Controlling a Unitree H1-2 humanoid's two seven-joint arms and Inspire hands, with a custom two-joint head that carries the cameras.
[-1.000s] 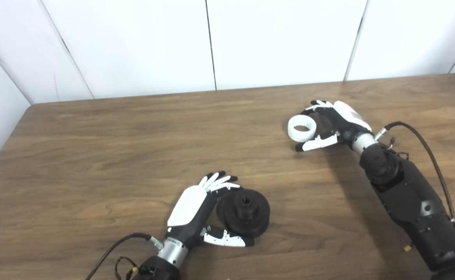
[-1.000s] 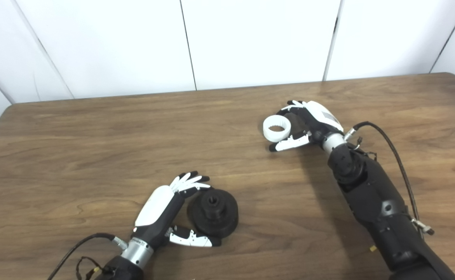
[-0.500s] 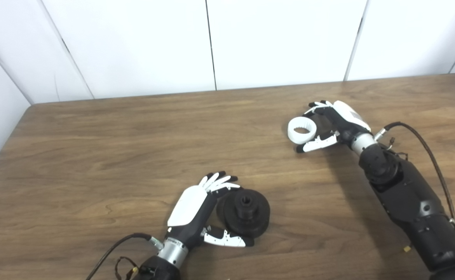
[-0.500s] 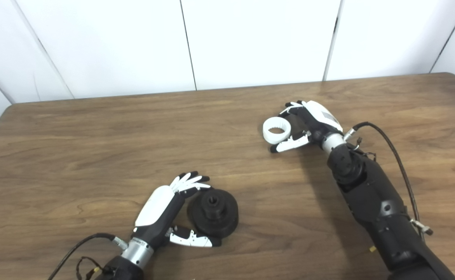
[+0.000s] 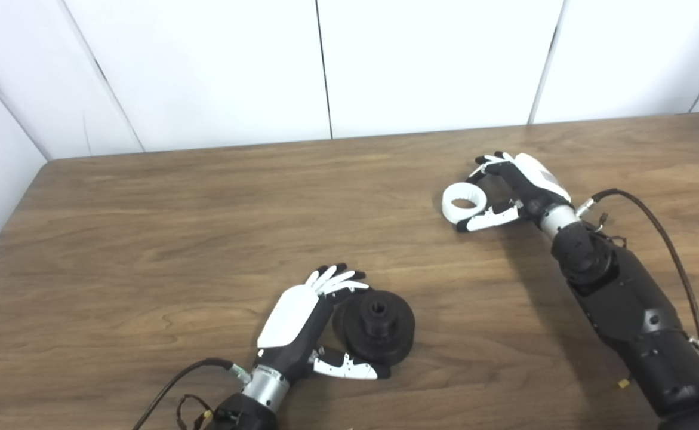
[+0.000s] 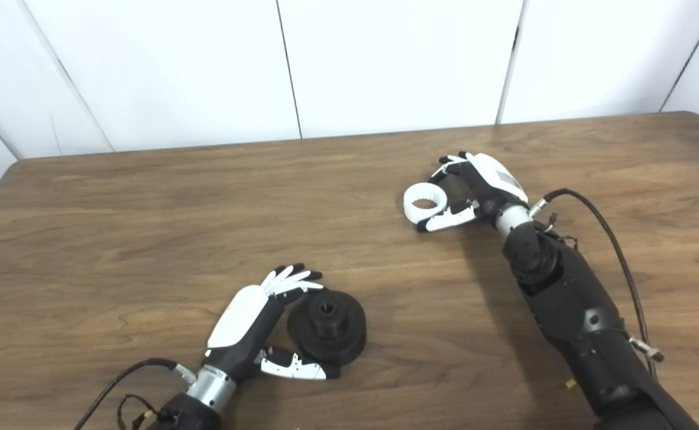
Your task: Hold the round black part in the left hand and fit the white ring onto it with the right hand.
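- Step in hand, by judgement: grasping phase, both parts on the table, nothing mated yet.
- Round black part at lower centre of the frame, flat on the table, stepped hub with its centre hole facing up.
- Left robot hand cupped around the black part from its left side: fingers spread above its upper left edge, thumb laid along its lower edge. Cannot tell whether actually clamped or only touching; part not lifted.
- White ring at upper right of centre, well apart from the black part, seemingly resting on the table, opening facing up.
- Right robot hand curled about the ring from its right side: fingertips just above the ring's upper right, thumb against its lower right edge. Firm pinch or mere bracketing: cannot tell.
- Next move, by judgement: close both grips fully, lift, carry the ring down and left toward the black part, line the ring's opening up with the hub, then press on squarely.
- No readable brand, label or writing anywhere; a pale patch on the back of the right robot hand too small to read.
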